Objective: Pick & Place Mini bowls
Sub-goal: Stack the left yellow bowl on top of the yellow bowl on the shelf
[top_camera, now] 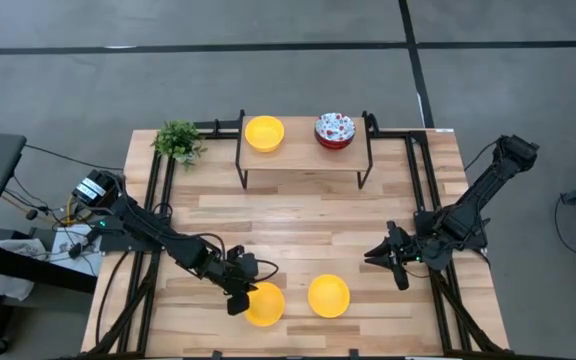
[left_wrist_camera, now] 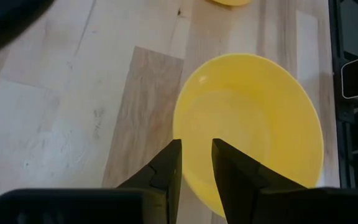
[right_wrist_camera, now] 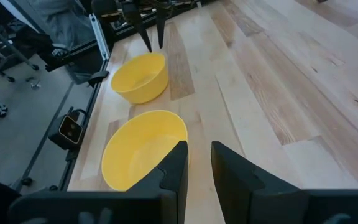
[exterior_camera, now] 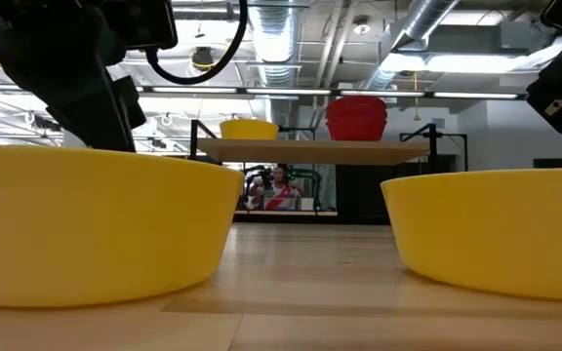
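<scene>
Two yellow mini bowls rest on their bases near the table's front edge: one on the left [top_camera: 266, 304] and one on the right [top_camera: 328, 296]. My left gripper [left_wrist_camera: 196, 144] is open at the left bowl's [left_wrist_camera: 253, 124] left rim [left_wrist_camera: 180, 118], one finger outside the wall and one over the hollow. I see no touch. My right gripper [top_camera: 370, 253] hovers open to the right of the right bowl [right_wrist_camera: 143, 149], holding nothing. On a raised shelf [top_camera: 303, 160] at the back stand another yellow bowl [top_camera: 264, 133] and a floral bowl [top_camera: 335, 130].
A small green potted plant [top_camera: 178, 142] stands at the back left corner. The shelf's black legs [top_camera: 240, 165] rise from the table's far half. Black frame rails [top_camera: 153, 230] run along both sides. Bare wood lies between the shelf and the two front bowls.
</scene>
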Controlling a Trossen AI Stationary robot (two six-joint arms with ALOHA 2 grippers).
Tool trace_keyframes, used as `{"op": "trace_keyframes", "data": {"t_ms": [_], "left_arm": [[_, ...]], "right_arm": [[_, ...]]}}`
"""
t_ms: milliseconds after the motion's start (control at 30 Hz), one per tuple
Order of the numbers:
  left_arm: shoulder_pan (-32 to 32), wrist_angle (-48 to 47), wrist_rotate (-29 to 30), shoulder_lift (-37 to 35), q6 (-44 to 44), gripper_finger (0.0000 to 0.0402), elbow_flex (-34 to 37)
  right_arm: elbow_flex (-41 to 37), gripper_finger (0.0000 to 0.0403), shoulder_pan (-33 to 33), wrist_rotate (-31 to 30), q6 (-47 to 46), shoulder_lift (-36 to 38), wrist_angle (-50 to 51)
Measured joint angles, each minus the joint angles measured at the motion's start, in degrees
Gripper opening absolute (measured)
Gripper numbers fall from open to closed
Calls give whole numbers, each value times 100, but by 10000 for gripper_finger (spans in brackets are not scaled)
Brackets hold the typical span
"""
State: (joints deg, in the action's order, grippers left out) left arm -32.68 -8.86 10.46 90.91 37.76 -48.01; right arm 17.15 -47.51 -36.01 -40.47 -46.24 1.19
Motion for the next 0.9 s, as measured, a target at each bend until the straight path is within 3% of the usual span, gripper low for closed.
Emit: {"op": "trace_keyframes", "data": {"t_ms": [367,900], "left_arm": [[-1,-4,11,16,-2,88,0],[0,188,-86,675,215,88,0]], "right_arm": [[0,61,0,0,0,0,2],[0,61,0,0,-9,2,-90]]}}
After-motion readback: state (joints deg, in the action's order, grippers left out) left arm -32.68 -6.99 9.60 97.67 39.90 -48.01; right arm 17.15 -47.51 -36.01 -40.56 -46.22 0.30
